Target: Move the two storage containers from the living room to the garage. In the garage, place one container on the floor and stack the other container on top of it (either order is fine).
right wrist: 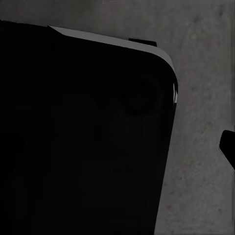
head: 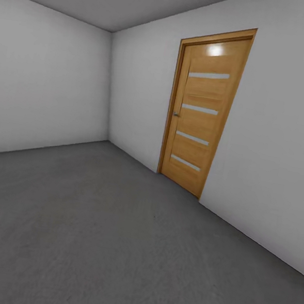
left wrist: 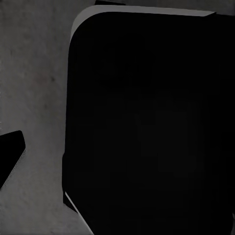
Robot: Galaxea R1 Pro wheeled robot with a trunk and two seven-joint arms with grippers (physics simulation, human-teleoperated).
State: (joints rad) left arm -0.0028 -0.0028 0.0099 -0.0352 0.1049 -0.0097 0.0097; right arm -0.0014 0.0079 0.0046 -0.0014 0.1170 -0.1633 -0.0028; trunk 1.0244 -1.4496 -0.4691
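Note:
I am in the garage, facing a corner of pale grey walls [head: 45,81]. The dark grey concrete floor [head: 108,243] spreads out ahead of me. The two storage containers are out of view. In the left wrist view a large black rounded body [left wrist: 147,122] hangs over the mottled floor [left wrist: 34,73], with a dark tip [left wrist: 10,154] at the frame's edge. The right wrist view has a similar black body [right wrist: 83,137] above the floor [right wrist: 205,73] and a small dark tip [right wrist: 228,147] at the edge. Neither view lets me judge how the fingers stand.
A wooden door [head: 202,111] with several frosted strips stands shut in the right-hand wall [head: 281,143]. Bare concrete runs from my feet to the far corner [head: 103,134].

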